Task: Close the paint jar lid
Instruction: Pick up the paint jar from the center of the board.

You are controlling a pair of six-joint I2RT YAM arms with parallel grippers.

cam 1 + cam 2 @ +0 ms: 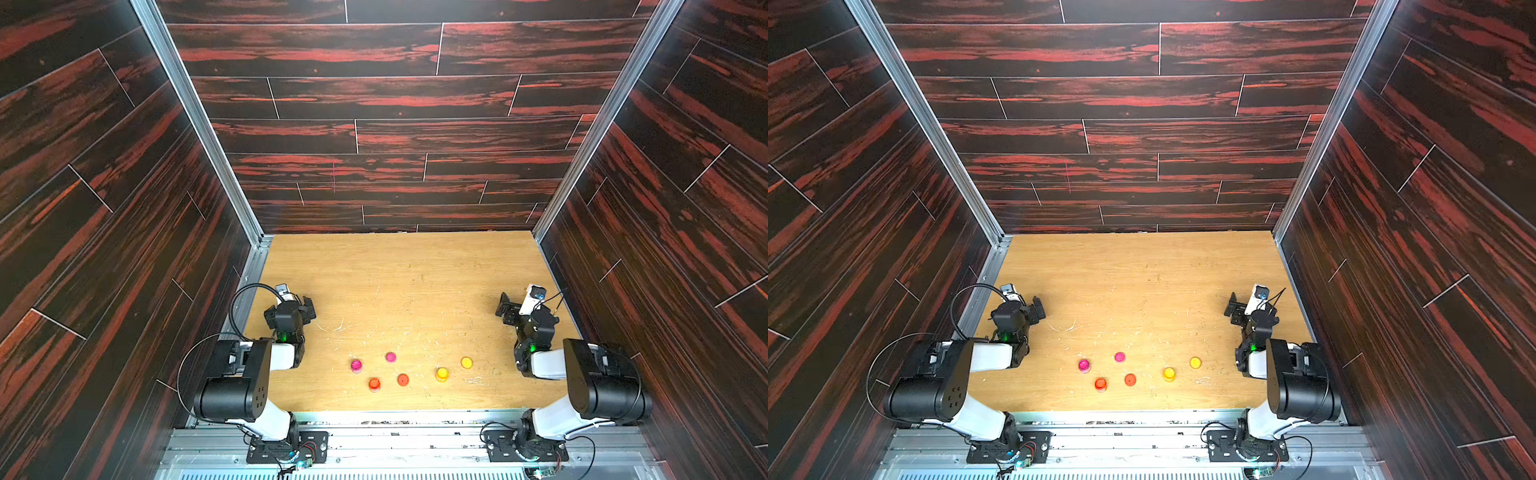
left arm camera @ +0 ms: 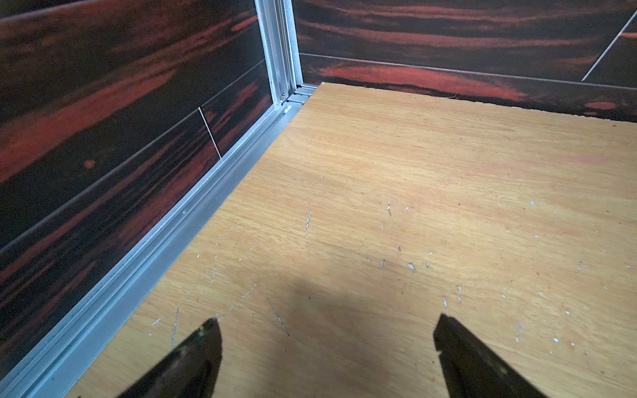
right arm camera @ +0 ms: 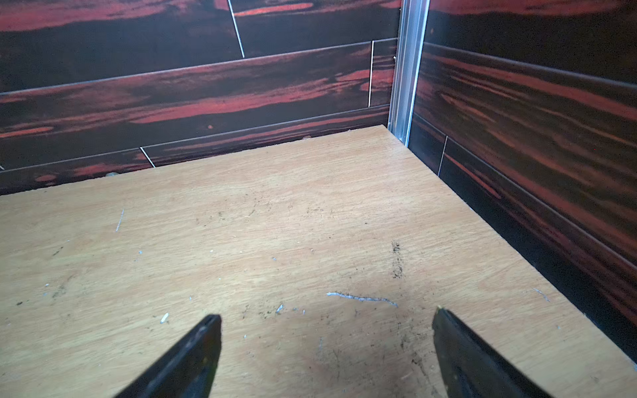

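Uncapped near the table's front edge: pink jar, orange jar, yellow jar, matching lids lying near. Contents indiscernible. Left gripper and right gripper gaping wide, empty.

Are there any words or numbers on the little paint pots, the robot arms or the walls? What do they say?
No text can be read anywhere in these pictures.
Pink jar, orange jar, yellow jar: too small to show any label.
Table: only scratches and wood grain, no writing.
Walls: only a wood pattern, no signs.
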